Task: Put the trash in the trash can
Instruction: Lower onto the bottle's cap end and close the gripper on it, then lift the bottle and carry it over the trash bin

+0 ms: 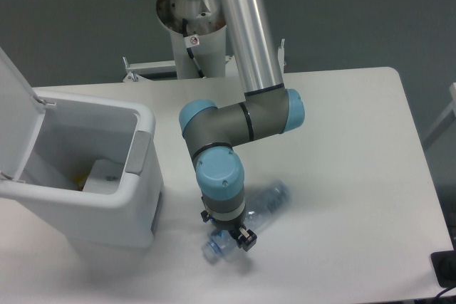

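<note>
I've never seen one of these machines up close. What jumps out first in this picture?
The big grey and silver arm with light blue joint caps reaches down over the middle of the white table. Its end effector grips a clear plastic bottle, which lies at a slant near the front edge. At the left stands a white trash can with its lid flipped open.

I see the clear plastic bottle lying tilted, its blue-capped end nearest me and its base angled up and away to the right of the trash can. The trash can is a white rectangular bin with rounded corners; its flip lid stands open, and something pale and yellowish lies at its bottom.
</note>
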You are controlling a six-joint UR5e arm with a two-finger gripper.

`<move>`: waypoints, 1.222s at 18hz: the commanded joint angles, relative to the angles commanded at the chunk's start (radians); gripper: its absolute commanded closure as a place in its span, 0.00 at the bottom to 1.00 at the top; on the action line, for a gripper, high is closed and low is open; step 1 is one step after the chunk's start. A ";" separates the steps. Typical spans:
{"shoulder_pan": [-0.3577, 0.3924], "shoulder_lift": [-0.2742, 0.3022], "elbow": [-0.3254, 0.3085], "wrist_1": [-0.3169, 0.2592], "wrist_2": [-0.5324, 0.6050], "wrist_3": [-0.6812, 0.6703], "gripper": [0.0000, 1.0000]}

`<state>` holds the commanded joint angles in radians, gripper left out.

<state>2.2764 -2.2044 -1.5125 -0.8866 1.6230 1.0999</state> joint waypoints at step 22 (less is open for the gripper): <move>0.187 0.113 0.120 -0.003 -0.464 -0.093 0.54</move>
<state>2.4634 -2.0909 -1.3929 -0.8897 1.1587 1.0064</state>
